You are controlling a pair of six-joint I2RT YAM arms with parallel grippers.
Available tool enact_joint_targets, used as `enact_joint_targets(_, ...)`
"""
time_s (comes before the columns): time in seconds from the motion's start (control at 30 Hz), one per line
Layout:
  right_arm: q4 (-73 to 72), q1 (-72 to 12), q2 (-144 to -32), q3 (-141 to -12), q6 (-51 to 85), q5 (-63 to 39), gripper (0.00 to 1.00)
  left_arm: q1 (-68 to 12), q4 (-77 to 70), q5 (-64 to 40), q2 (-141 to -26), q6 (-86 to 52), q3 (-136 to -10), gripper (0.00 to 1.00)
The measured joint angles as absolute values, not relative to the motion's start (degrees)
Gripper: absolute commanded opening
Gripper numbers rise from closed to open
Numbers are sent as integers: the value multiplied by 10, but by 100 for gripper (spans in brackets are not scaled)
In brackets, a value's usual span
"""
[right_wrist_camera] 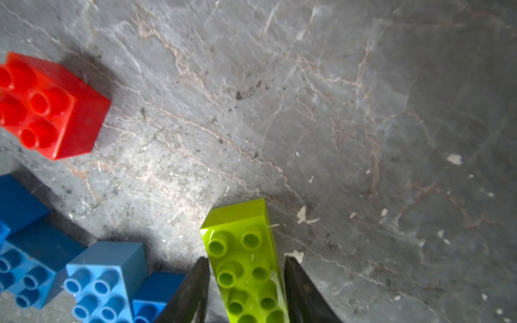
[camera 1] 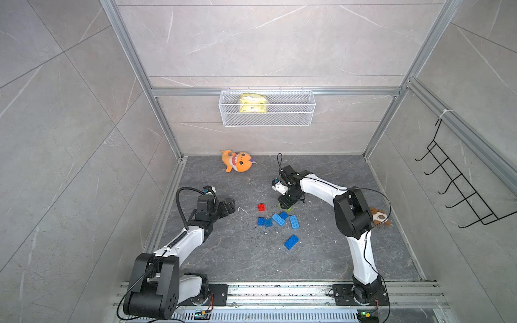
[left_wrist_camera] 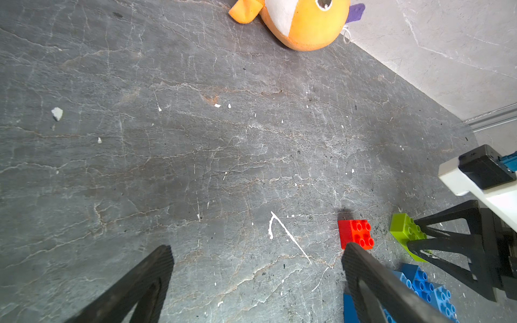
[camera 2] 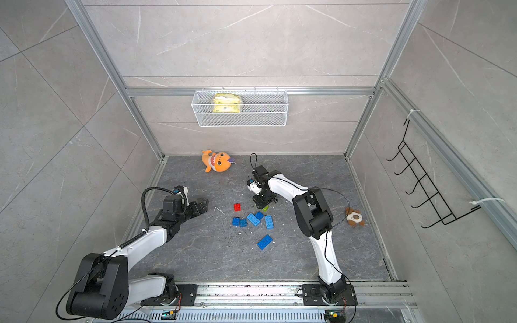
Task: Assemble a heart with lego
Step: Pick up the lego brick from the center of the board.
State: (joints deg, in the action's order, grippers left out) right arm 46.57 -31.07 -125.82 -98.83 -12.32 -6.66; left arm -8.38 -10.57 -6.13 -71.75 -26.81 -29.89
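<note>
Your right gripper [right_wrist_camera: 246, 259] is down on the tabletop [camera 1: 223, 257], pointing straight down with a finger [right_wrist_camera: 193, 290] on each long side of the lime-green brick [right_wrist_camera: 247, 276]. The jaws are narrow and very close to the brick, but you can't tell from here whether they are actually pinching it. The brick lies flat, studs up.

The red brick [camera 1: 261, 207] sits just to its left, apart from everything else. Nearer to you are the blue bricks [camera 1: 278, 219]: two small squares side by side on the left, then an oblong with a square touching it, then another oblong on the right. One more blue oblong [camera 1: 291, 242] lies alone, nearer still. No heart is built yet.

Your left gripper [left_wrist_camera: 257, 247] hangs over bare tabletop left of the red brick, jaws spread wide and holding nothing.

The orange plush shark [camera 1: 237, 162] lies by the far wall.
</note>
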Motion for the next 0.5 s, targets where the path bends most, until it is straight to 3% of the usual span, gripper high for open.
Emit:
enact_joint_targets(0.23,467,-312,-1261,-993,-125,-64,29,-84,-104,-61,-718,-268,-299,98)
enact_joint_targets(0.5,458,-322,-1247,-986,-118,-60,28,-84,-103,-61,-718,-268,-299,98)
